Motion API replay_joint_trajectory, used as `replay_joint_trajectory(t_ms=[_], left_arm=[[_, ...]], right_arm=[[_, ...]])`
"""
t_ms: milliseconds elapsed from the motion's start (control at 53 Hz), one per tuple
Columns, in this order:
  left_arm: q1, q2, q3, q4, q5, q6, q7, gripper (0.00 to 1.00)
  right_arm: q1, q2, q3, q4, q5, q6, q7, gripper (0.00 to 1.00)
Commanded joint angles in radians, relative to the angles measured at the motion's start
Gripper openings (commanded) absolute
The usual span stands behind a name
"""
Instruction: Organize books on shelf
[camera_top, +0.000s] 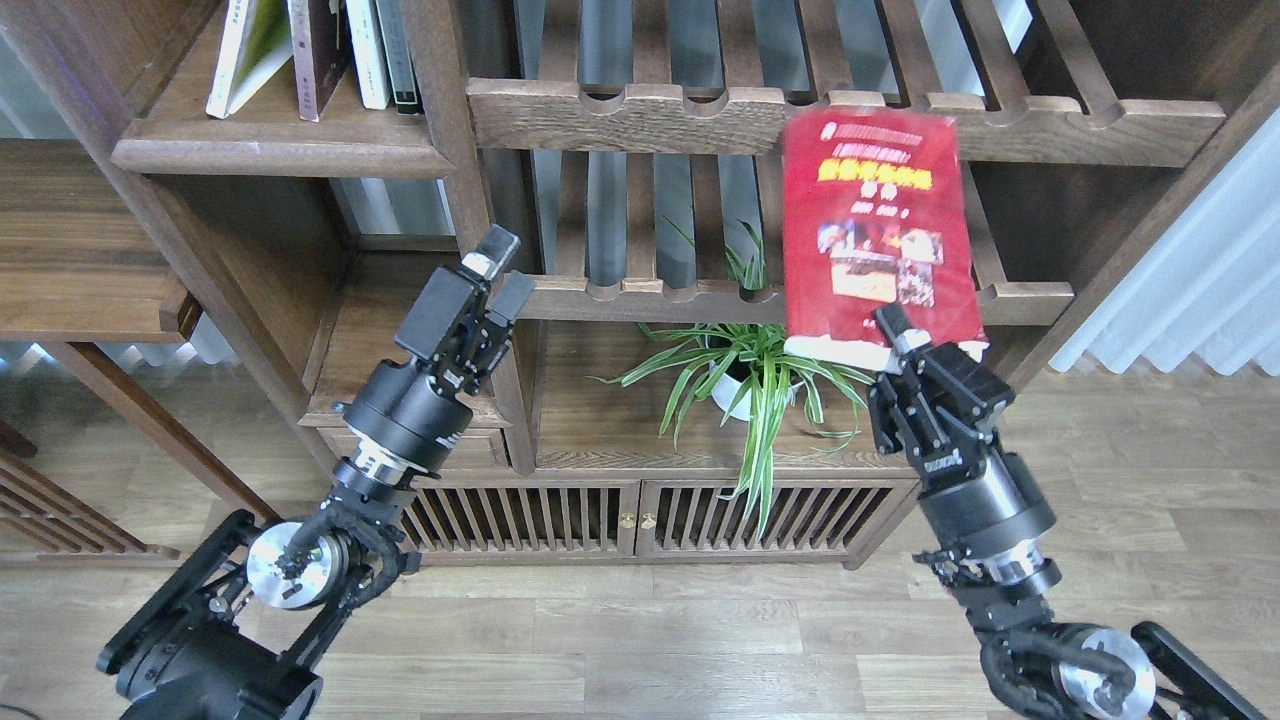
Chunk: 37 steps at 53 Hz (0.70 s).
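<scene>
My right gripper (915, 345) is shut on the bottom edge of the red book (878, 225), which has photos and a yellow title. It holds the book upright in front of the slatted racks, cover facing me. My left gripper (503, 272) is open and empty, raised beside the cabinet's upright post. The shelf (280, 152), a flat dark-brown board with a rounded front edge, is at the upper left. On it lean the yellow-green book (250, 50) and the dark maroon book (318, 55).
Slim white (368, 50) and dark-spined (400, 50) books stand right of the maroon one. Two slatted racks (640, 110) with notched rails fill the middle. A potted spider plant (750, 375) sits below them, between my arms. A wooden table (80, 250) is at left.
</scene>
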<state>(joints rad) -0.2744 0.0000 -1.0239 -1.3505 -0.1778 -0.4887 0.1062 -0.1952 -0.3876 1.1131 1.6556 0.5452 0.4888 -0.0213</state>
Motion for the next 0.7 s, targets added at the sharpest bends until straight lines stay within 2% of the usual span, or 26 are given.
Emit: replay_joint_trajectory(t_ms=[0,151,359,434,680], left_arm=[[0.017,0.000,0.024,-0.001,-0.031,0.000,0.001,1.00],[0.070,0.000,0.051,0.001,-0.052,0.000,0.006,1.00],[0.066,0.000,0.082,0.005,-0.186,0.000,0.040,0.99],[0.060,0.000,0.087,0.004,-0.247,0.000,0.040,0.99],[0.017,0.149,0.126,-0.001,-0.456,0.000,0.041,0.99]], right_arm=[[-0.004,0.006,-0.027,0.000,-0.013,0.000,0.000,0.02],[-0.004,0.010,-0.032,0.000,-0.019,0.000,0.000,0.02],[-0.004,0.015,-0.045,-0.002,-0.019,0.000,0.000,0.03],[0.000,0.027,-0.068,-0.002,-0.019,0.000,0.000,0.03],[0.013,0.038,-0.154,-0.005,-0.019,0.000,0.000,0.03]])
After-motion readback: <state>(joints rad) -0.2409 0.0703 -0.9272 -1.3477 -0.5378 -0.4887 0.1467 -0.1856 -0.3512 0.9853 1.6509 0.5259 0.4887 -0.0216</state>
